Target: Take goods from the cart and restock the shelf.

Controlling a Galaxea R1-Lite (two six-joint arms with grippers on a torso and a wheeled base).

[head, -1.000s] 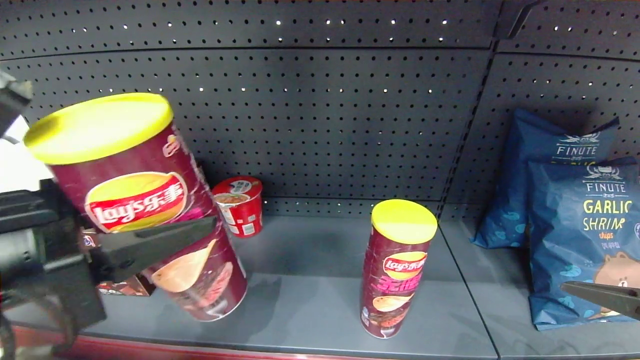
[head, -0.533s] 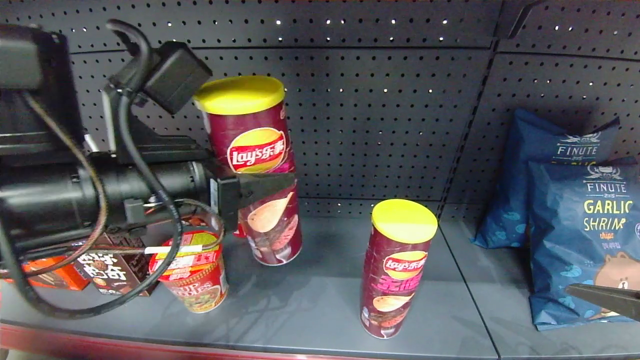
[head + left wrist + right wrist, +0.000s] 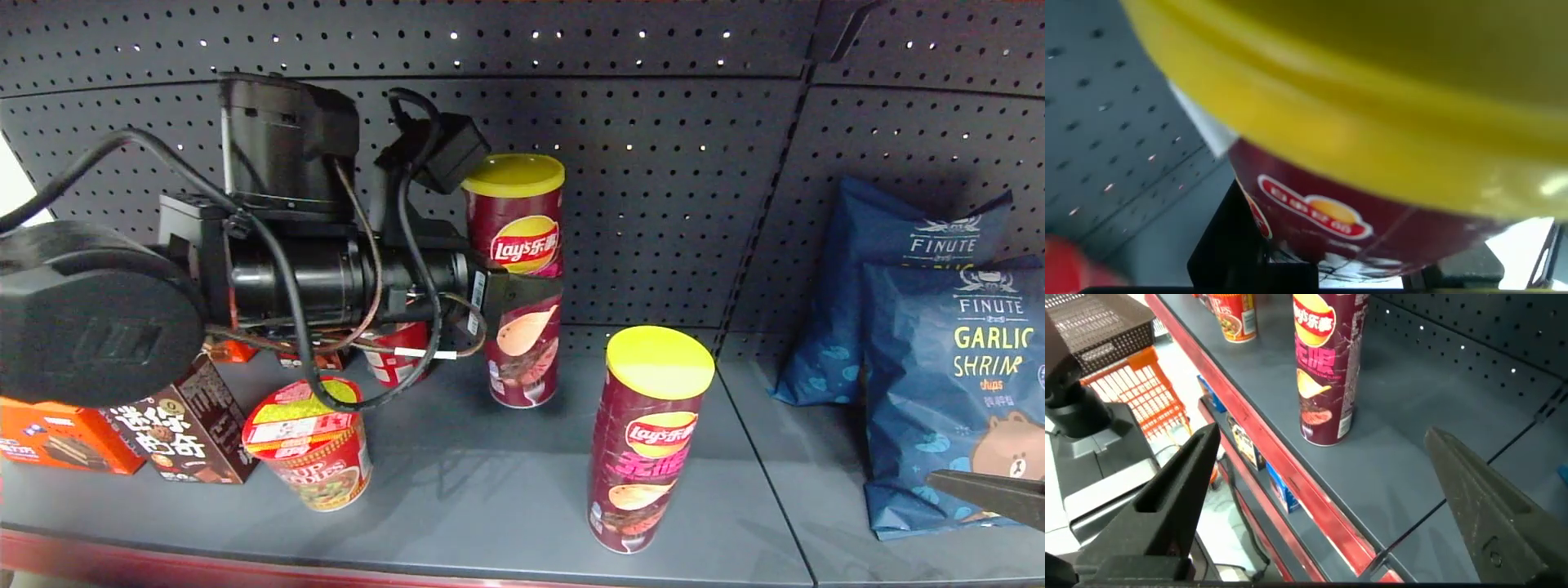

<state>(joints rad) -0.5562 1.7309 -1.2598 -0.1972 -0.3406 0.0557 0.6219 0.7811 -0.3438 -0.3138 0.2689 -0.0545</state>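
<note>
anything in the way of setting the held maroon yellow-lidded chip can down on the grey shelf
Nothing visible does. The maroon chip can in the left gripper is upright over bare grey shelf; the second can stands apart, nearer the front.

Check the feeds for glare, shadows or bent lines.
Head view: pegboard seams bow, a lens effect; light specks shine through its holes; faint streaky shadows cross the shelf. Left wrist view: the held chips can looms close, lid nearest the lens. Right wrist view: the standing can is evenly lit.

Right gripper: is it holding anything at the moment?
No, the right gripper is open, its jaws spread wide apart with nothing between them.
</note>
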